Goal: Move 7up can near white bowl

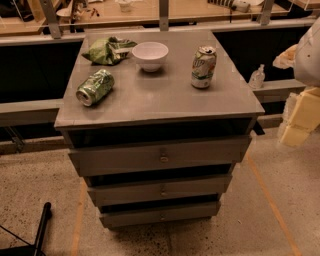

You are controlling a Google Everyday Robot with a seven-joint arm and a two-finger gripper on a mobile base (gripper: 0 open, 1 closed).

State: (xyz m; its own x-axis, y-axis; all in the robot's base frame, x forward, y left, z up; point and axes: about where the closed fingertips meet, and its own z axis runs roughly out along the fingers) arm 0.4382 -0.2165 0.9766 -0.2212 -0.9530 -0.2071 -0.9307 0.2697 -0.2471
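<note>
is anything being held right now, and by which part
The gripper is at the right edge, open and holding nothing. The 7up can stands free on the cabinet top, untouched.

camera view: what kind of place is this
Probably a lab or workshop: a grey drawer cabinet on a speckled floor with orange tape lines, wooden workbenches behind. The gripper is partly in view.

There were two cans on the cabinet (165,97): one 7up can (203,67) and one green can (95,87). There were also one white bowl (150,55), one green bag (107,50), three drawers (160,156), and one gripper (299,120) at the frame's right edge.
</note>
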